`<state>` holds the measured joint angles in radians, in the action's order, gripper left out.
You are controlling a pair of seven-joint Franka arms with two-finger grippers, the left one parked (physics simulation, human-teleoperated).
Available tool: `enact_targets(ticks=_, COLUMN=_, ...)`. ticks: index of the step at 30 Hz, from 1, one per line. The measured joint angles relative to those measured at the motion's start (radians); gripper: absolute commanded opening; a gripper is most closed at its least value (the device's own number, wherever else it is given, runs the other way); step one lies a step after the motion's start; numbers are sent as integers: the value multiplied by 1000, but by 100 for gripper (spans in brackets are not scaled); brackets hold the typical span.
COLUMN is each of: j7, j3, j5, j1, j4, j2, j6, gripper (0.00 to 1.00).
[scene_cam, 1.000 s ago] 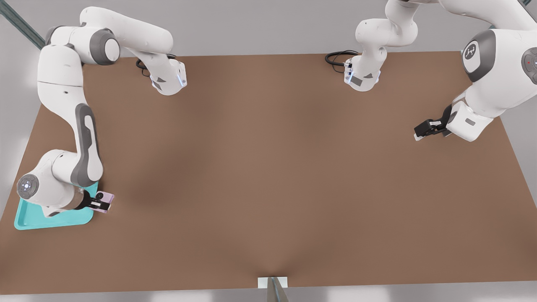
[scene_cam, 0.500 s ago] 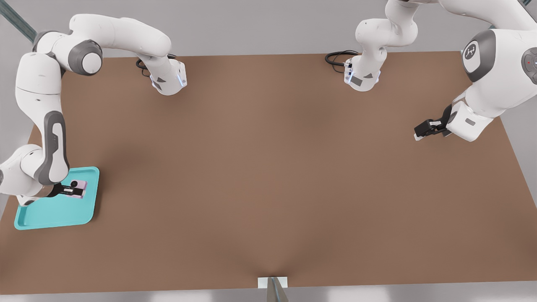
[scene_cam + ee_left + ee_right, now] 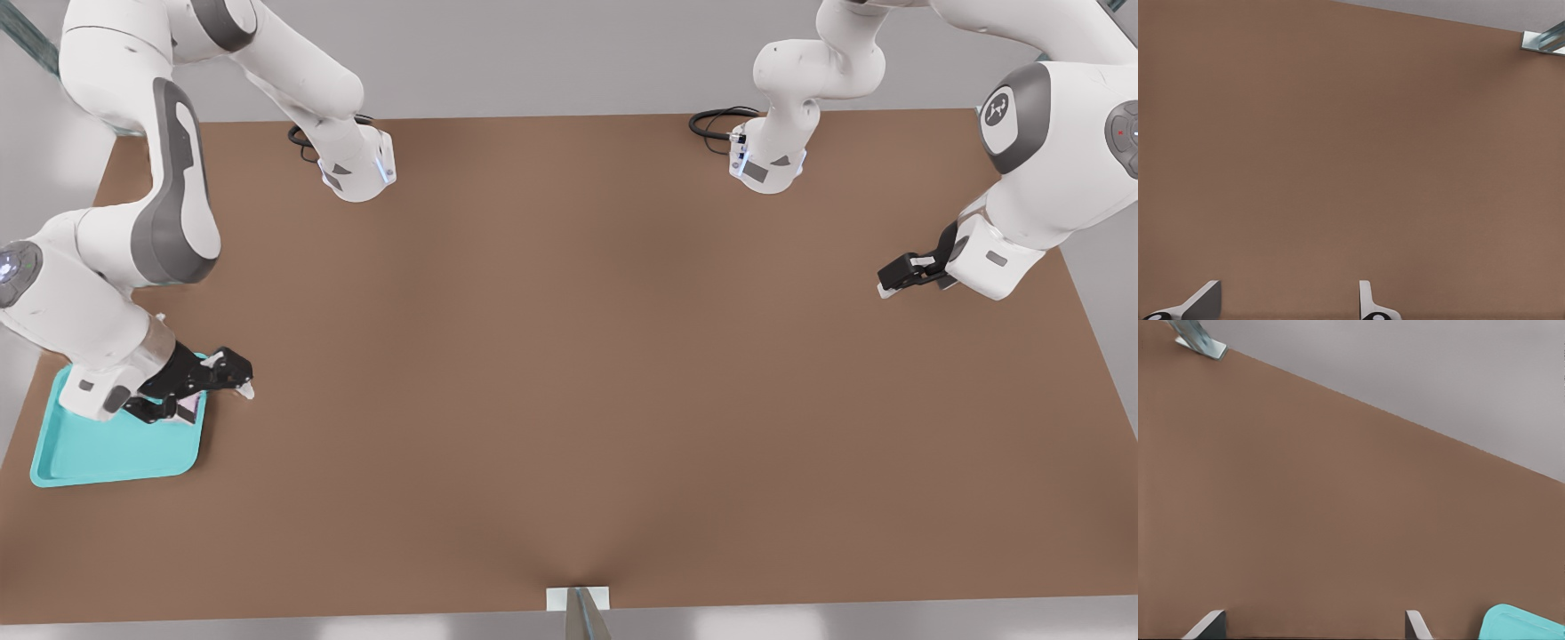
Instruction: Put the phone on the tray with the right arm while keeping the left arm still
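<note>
The turquoise tray [image 3: 107, 453] lies at the table's near corner on the front view's left; one of its corners [image 3: 1521, 625] shows in the right wrist view. A thin pink sliver of the phone [image 3: 189, 408] shows on the tray by its right rim, mostly hidden under the gripper. The right arm's gripper [image 3: 209, 398] hovers over that rim, open, its fingers spread wide. In the right wrist view the gripper [image 3: 1311, 630] has only bare table between its fingertips [image 3: 1206, 627].
The parked left arm [image 3: 1022, 178] hangs over the table's right side. Both arm bases [image 3: 356, 169] [image 3: 766, 164] and their black cables stand along the back edge. A small white bracket [image 3: 578, 598] sits at the front edge.
The gripper carried the phone from beside the tray to over it, then opened and let it go. The arm has since lifted and swung, so the gripper now covers most of the phone.
</note>
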<state>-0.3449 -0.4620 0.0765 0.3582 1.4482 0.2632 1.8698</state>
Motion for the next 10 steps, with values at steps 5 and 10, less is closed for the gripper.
enact_targets(ticks=5, j7=90, j3=489, j5=-52, j1=-411, j4=56, j2=-143, j6=-159, gripper=100)
enact_targets(ticks=10, j7=158, j3=562, j5=-68, j1=-452, j4=76, j2=-164, j6=-235, gripper=100)
